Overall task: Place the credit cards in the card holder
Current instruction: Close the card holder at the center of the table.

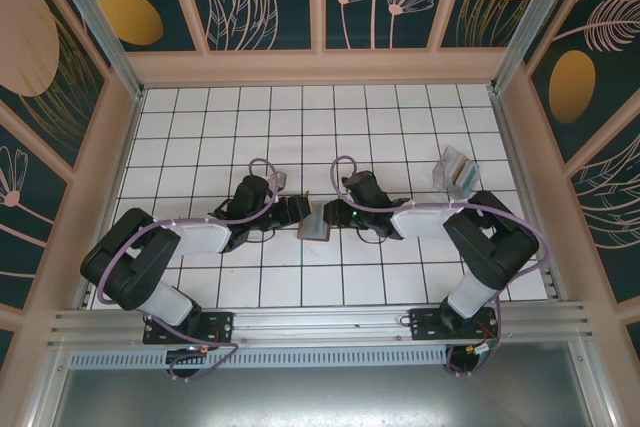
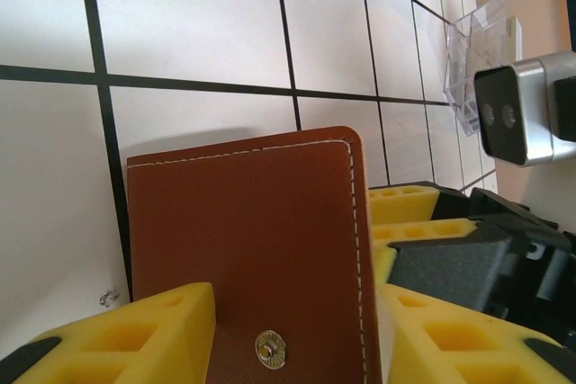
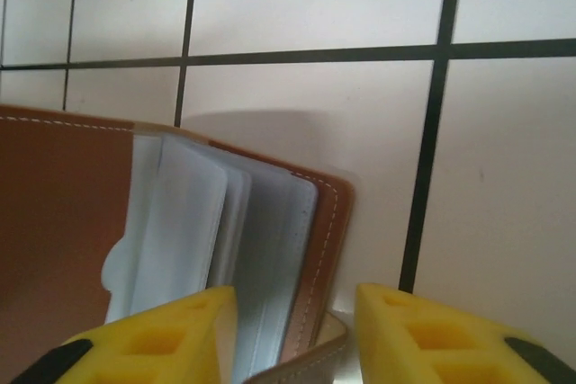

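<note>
The brown leather card holder point(image 1: 316, 223) stands propped open on the tiles at mid-table, between both grippers. In the left wrist view its stitched cover point(image 2: 252, 240) with a metal snap spans the gap of my left gripper point(image 2: 297, 299) and runs behind the left finger; the jaws stand apart. My left gripper point(image 1: 300, 212) meets the holder from the left. My right gripper point(image 1: 335, 215) meets it from the right, open point(image 3: 292, 299), with the cover's edge point(image 3: 328, 249) loose between the fingers. Pale sheets point(image 3: 193, 222) fan out inside. I cannot tell sleeves from credit cards.
A translucent striped packet point(image 1: 455, 172) lies at the back right, also seen past the holder point(image 2: 477, 51). The right arm's wrist camera point(image 2: 517, 110) hangs close on the right of the left gripper. Wooden walls point(image 1: 115, 137) ring the tiled floor.
</note>
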You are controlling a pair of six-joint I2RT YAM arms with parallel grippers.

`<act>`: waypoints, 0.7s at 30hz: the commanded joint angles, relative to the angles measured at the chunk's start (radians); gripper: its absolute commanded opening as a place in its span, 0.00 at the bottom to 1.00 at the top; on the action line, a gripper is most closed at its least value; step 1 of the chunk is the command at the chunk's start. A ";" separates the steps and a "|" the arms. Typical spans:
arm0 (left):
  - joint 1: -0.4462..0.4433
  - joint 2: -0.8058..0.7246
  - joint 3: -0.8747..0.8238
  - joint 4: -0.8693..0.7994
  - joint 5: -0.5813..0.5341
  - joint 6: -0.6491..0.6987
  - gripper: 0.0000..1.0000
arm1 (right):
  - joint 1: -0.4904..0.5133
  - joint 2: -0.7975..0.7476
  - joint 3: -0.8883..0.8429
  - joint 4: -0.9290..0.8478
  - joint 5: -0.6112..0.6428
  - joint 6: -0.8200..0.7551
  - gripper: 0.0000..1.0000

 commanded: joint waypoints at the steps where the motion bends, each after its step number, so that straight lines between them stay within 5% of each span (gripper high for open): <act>1: -0.005 0.006 0.009 0.015 0.014 0.032 0.48 | -0.014 -0.079 -0.030 0.024 -0.014 0.002 0.43; 7: -0.007 0.006 0.005 0.019 0.040 0.047 0.40 | -0.028 -0.120 -0.030 0.003 -0.040 -0.009 0.44; 15: -0.010 -0.082 0.023 -0.054 0.038 0.093 0.57 | -0.029 -0.125 -0.010 -0.099 -0.002 0.020 0.47; 21: -0.025 -0.102 -0.012 0.010 0.070 0.088 0.58 | 0.034 -0.141 0.072 -0.277 0.095 0.084 0.54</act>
